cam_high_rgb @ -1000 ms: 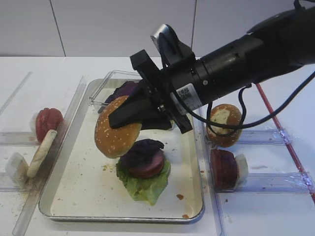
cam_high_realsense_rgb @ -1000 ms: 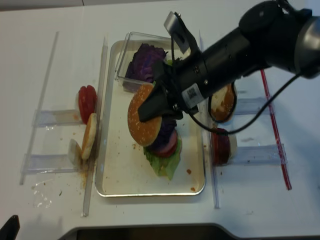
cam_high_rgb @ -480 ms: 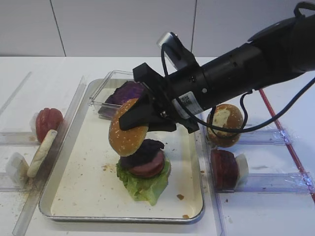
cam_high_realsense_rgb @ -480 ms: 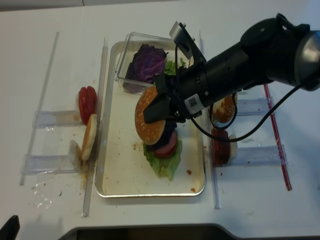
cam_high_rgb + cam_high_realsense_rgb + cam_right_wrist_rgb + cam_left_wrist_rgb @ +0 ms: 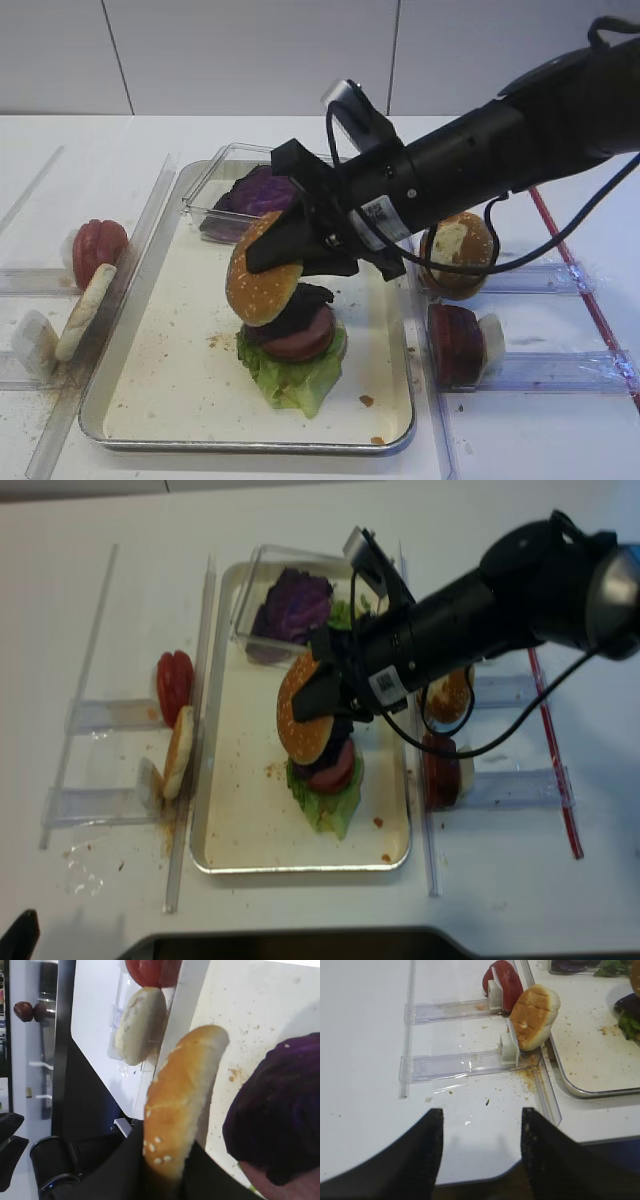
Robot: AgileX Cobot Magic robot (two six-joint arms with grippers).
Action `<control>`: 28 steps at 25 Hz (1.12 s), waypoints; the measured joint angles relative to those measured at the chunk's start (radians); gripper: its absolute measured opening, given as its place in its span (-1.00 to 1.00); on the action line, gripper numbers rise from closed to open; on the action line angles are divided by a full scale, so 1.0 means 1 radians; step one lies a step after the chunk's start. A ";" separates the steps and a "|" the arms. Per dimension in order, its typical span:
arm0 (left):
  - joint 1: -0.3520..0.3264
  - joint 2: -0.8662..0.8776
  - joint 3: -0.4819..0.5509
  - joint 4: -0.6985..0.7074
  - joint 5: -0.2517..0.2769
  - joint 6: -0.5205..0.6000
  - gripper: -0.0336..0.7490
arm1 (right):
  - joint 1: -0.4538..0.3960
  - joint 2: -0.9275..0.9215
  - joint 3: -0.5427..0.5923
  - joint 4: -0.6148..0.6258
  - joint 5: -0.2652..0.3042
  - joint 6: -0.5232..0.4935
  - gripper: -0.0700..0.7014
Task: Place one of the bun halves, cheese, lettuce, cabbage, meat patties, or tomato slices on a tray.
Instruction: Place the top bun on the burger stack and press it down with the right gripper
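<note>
Bun half point(image 5: 264, 281) pinched edge-on in right claw point(image 5: 283, 245).

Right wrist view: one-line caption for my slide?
Right gripper holds the sesame bun half edge-on beside the purple cabbage over the tray.

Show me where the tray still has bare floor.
Bare tray floor lies left of the lettuce stack, out to the left rim, and along the front rim. The back is crowded: the clear box of cabbage and the right tool holding the bun.
</note>
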 joint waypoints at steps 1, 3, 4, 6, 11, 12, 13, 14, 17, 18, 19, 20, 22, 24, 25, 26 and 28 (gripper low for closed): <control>0.000 0.000 0.000 0.000 0.000 0.000 -0.04 | 0.000 0.012 0.000 0.007 0.010 0.000 -0.44; 0.000 0.000 0.000 0.000 0.000 0.000 -0.04 | 0.000 0.026 0.000 0.014 0.022 0.000 -0.44; 0.000 0.000 0.000 0.000 0.000 0.000 -0.04 | 0.000 0.026 0.001 0.014 0.026 -0.002 -0.44; 0.000 0.000 0.000 0.000 0.000 0.000 -0.04 | -0.006 0.026 0.001 0.016 0.038 -0.003 -0.44; 0.000 0.000 0.000 0.000 0.000 0.000 -0.04 | -0.052 0.026 0.001 0.006 0.059 0.014 -0.44; 0.000 0.000 0.000 0.000 0.000 0.000 -0.04 | -0.056 0.026 0.001 0.004 0.059 0.016 -0.44; 0.000 0.000 0.000 0.000 0.000 0.000 -0.04 | -0.057 0.027 0.001 0.004 0.062 0.018 -0.44; 0.000 0.000 0.000 0.000 0.000 0.000 -0.04 | -0.057 0.029 0.001 0.004 0.070 0.020 -0.44; 0.000 0.000 0.000 0.000 0.000 0.000 -0.04 | -0.057 0.039 0.001 0.004 0.083 0.019 -0.44; 0.000 0.000 0.000 0.000 0.000 0.000 -0.04 | -0.057 0.042 0.001 0.004 0.083 0.019 -0.44; 0.000 0.000 0.000 0.000 0.000 0.000 -0.04 | -0.057 0.043 0.001 0.004 0.083 0.019 -0.44; 0.000 0.000 0.000 0.000 0.000 0.000 -0.04 | -0.057 0.046 0.001 0.004 0.085 0.020 -0.44; 0.000 0.000 0.000 0.000 0.000 0.000 -0.04 | -0.057 0.055 0.001 0.004 0.088 0.020 -0.44; 0.000 0.000 0.000 0.000 0.000 0.000 -0.04 | -0.057 0.071 0.001 0.004 0.090 0.020 -0.44; 0.000 0.000 0.000 0.000 0.000 0.000 -0.04 | -0.057 0.078 0.001 0.002 0.093 0.020 -0.44; 0.000 0.000 0.000 0.000 0.000 0.000 -0.04 | -0.057 0.082 0.001 0.000 0.095 0.020 -0.44; 0.000 0.000 0.000 0.000 0.000 0.000 -0.04 | -0.057 0.091 0.001 -0.002 0.098 0.020 -0.44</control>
